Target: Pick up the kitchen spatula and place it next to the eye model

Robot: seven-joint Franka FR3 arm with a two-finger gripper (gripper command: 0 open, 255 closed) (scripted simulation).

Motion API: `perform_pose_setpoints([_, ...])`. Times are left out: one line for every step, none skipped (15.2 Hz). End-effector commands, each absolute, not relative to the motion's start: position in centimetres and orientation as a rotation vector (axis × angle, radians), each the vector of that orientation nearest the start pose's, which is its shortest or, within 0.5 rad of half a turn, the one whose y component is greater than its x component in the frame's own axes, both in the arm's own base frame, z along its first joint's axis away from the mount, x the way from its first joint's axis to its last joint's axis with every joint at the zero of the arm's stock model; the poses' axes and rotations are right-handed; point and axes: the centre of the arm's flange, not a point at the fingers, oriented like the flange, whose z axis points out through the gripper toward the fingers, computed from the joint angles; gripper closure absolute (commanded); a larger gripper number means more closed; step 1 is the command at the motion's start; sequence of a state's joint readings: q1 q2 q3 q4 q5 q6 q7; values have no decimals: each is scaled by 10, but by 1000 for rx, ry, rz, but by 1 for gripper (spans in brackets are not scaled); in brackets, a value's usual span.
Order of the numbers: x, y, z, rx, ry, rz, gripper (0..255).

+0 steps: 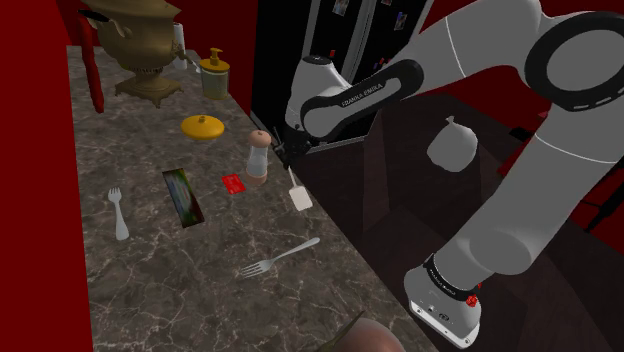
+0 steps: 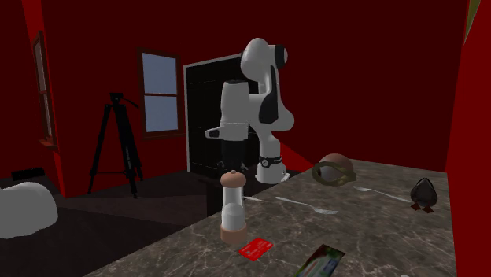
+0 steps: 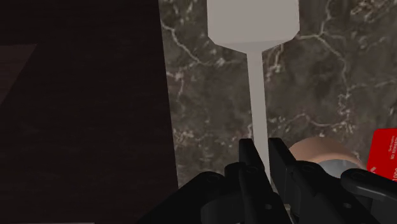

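The gripper's (image 3: 261,146) fingers stood almost together, clasping the thin handle of the white spatula (image 3: 253,22). It lay at the counter's (image 1: 150,270) edge, just to the shoulder view's right of the pepper mill (image 1: 259,155). A slow, straight lift seemed best, because the far blade could swing.

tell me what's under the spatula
Dark veined counter lies under the spatula, close to the counter's edge. The handle's end is clasped by the gripper, which hides what lies beneath it.

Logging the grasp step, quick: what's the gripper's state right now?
Gripper: closed on the handle of the white spatula.
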State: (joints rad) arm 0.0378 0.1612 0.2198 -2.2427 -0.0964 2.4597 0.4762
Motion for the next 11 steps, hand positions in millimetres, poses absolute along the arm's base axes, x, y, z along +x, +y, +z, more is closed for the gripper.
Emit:
perform_pose_setpoints([528,140,313,-3136,235,-104,255])
perform_pose_setpoints([528,140,318,-3136,235,-104,255])
perform_pose_setpoints([528,140,323,-3136,235,-104,255])
perform_pose_setpoints([528,140,329,-3136,235,-104,255])
perform_pose_setpoints([528,140,334,-3136,235,-104,255])
perform_pose_setpoints([528,140,339,-3136,235,-104,255])
perform_pose_setpoints([528,140,345,-3136,235,-104,255])
perform_pose_setpoints([528,140,350,-3136,235,-104,255])
perform_pose_setpoints([528,140,355,-3136,235,-104,255])
perform_pose_setpoints([528,140,360,-3136,235,-104,255])
perform_pose_setpoints([528,140,366,-3136,235,-104,255])
